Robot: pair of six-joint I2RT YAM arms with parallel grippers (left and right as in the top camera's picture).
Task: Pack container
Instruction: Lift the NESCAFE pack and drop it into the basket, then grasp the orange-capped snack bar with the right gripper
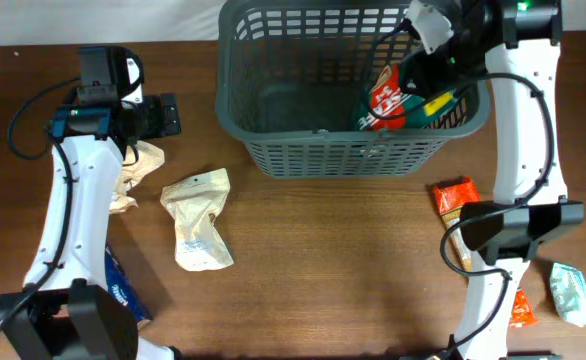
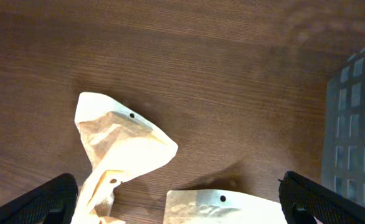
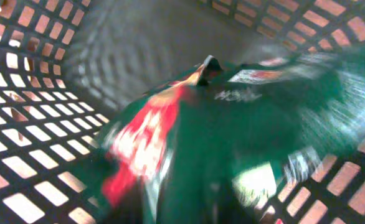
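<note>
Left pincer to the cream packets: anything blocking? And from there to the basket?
Nothing visible. The left pincer is open, facing the crumpled cream packet; only bare table lies between it and the basket. The right arm fills only the basket's right end.

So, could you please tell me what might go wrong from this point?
The green and red packet lies near the lattice wall of the basket, and the right wrist view is blurred, so the right gripper might snag the slots. The left gripper hangs open over two beige packets lying close together, so it could catch both.
</note>
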